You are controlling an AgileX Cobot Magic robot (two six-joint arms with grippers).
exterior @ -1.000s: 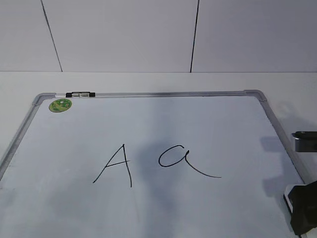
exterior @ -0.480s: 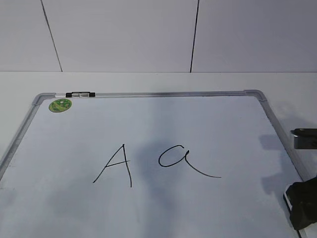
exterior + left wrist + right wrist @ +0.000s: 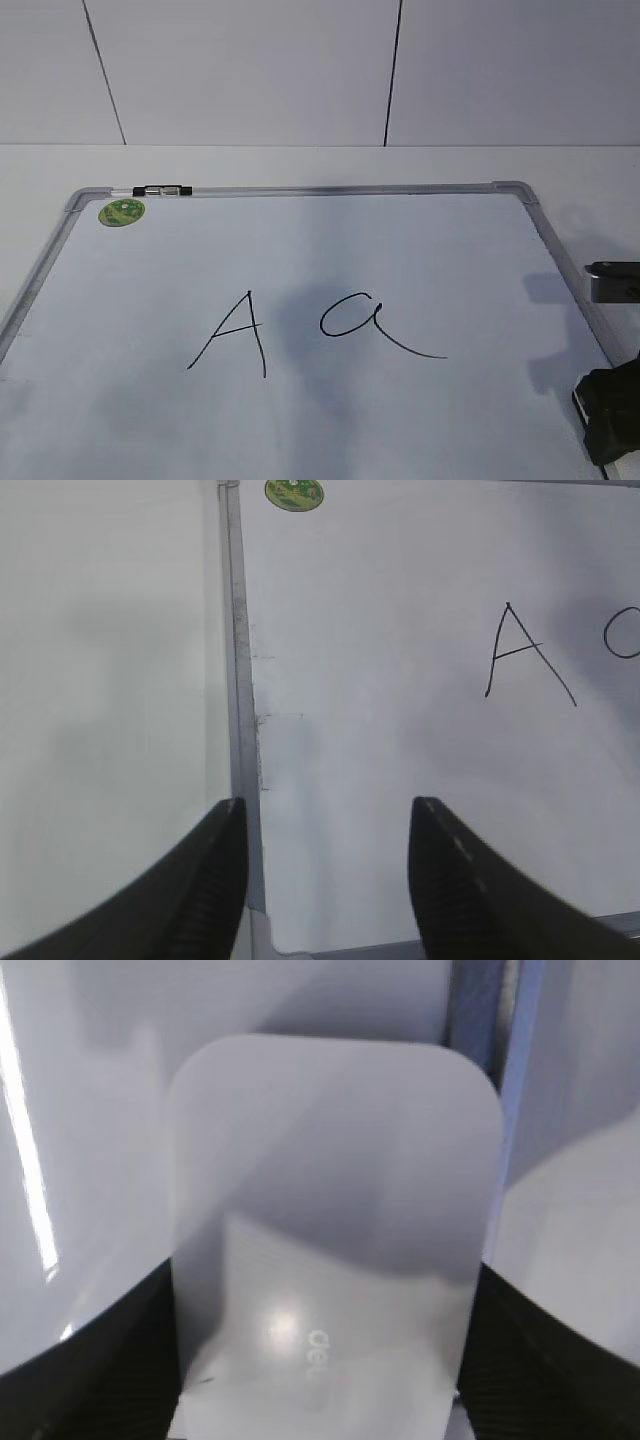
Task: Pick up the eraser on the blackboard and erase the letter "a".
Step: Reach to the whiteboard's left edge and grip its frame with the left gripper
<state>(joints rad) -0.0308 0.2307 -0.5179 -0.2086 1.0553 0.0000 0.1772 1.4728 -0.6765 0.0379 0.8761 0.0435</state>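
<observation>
The blackboard [image 3: 430, 240] is a white board with a grey frame, lying flat. The cursive letter "a" [image 3: 352, 316] is near its middle, and its left edge shows in the left wrist view [image 3: 625, 635]. The white eraser [image 3: 330, 1180] lies by the board's right frame. My right gripper [image 3: 325, 1270] has its black fingers against both long sides of the eraser. In the exterior view that gripper [image 3: 612, 420] is at the bottom right corner, covering most of the eraser. My left gripper [image 3: 325, 820] is open and empty over the board's near left corner.
A capital "A" [image 3: 235, 335] is drawn left of the "a". A round green sticker [image 3: 121, 211] and a small black-and-clear marker [image 3: 163, 189] sit at the board's far left corner. A dark grey part [image 3: 615, 280] juts in at the right edge.
My right gripper has stayed down over the eraser, still hiding most of it. It has held still for the last half second. The left gripper view gives no change.
</observation>
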